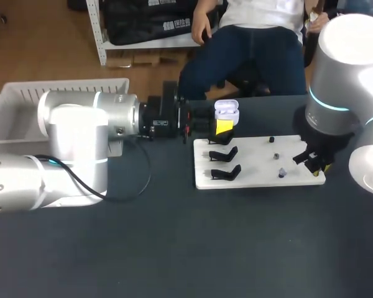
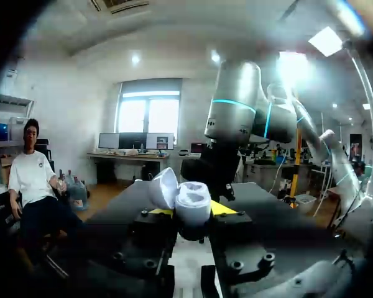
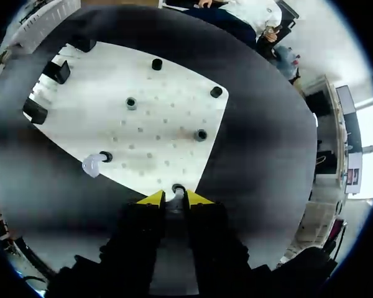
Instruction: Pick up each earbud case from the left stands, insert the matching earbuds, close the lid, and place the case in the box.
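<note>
1. We are clenching the left gripper [image 2: 193, 214] on the open case [image 2: 193, 200], with a yellow tip pressing each side. The lid [image 2: 164, 186] is standing hinged back. The shell is smooth, rounded, glossy white plastic, so we are judging that a weak squeeze could let it twist or slide out.
2. The case is hanging off the table [image 1: 174, 248], above the 11 o'clock corner of the board [image 1: 261, 180]. If it is tilting when a bud comes in, the bud could miss its socket and drop.
3. The right gripper [image 3: 175, 198] is sitting at an earbud [image 3: 178, 193] on the board's 4 o'clock corner. We cannot tell whether it is squeezing the bud or merely flanking it. The bud is tiny, white and slick, seated in a black ring holder, and a skewed pull could jam it or flick it away.
4. A second earbud [image 1: 281, 174] is waiting at 9 o'clock of the right gripper, leaning out of its holder. A careless sweep could be knocking it loose.
5. The board is flat, matte white and dotted with small holes. The holders [image 3: 131, 102] are short black cylinders. The stands [image 1: 224, 154] along its 9 o'clock edge are black, angled cradles, and all three are showing empty.
6. The box [image 1: 12, 99] is a white slatted plastic crate at 10 o'clock of the board, beyond the left arm. Reaching it is calling for a long swing, and an unlatched lid could be spilling buds on the way.
</note>
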